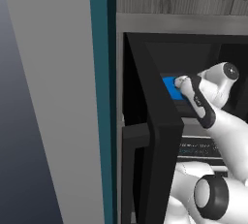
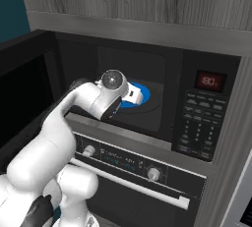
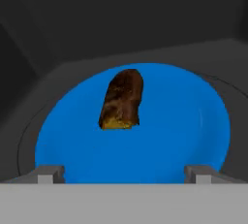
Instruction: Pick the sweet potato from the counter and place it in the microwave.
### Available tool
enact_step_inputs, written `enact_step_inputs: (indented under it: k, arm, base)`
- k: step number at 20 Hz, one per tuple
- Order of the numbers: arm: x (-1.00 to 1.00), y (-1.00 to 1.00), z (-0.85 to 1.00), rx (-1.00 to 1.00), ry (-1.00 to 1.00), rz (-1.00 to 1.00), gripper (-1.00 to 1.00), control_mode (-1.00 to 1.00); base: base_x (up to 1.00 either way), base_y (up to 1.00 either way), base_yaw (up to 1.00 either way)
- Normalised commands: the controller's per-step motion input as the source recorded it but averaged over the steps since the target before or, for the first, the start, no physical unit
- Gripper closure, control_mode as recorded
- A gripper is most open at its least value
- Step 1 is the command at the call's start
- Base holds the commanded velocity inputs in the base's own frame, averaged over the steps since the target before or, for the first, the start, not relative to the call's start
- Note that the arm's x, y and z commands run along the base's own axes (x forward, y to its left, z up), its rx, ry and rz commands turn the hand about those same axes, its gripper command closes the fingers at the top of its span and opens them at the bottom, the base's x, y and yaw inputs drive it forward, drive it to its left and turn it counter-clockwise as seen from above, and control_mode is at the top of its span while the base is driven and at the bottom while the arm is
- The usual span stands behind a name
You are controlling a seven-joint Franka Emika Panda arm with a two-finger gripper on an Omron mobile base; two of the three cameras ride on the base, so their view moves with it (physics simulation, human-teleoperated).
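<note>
Gripper (image 3: 124,174) jaws wide apart, empty, over sweet potato (image 3: 122,100) on blue plate (image 3: 193,121) inside microwave (image 2: 206,118).

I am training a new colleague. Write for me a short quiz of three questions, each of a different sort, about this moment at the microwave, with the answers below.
1. True or false: the sweet potato lies on the blue plate inside the microwave.
2. The gripper is: A) shut on the sweet potato, B) open, with its fingertips apart, C) holding the door.
3. Fill in: the microwave door stands ____.

Key: 1 true; 2 B; 3 open.
</note>
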Motion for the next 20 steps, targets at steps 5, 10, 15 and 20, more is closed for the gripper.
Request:
enact_step_inputs:
  k: [5, 10, 15, 20]
  arm:
    - [-1.00, 0.07, 0.50, 0.00, 0.02, -0.02, -1.00, -1.00]
    - [-1.00, 0.13, 0.30, 0.00, 0.00, 0.00, -1.00, -1.00]
    - [-1.00, 0.27, 0.05, 0.00, 0.03, 0.00, -1.00, -1.00]
    - [-1.00, 0.24, -0.12, 0.00, 0.04, 0.00, -1.00, -1.00]
  base:
    - [0.00, 0.00, 0.00]
    - [0.00, 0.00, 0.00]
    - [0.00, 0.00, 0.00]
    - [0.00, 0.00, 0.00]
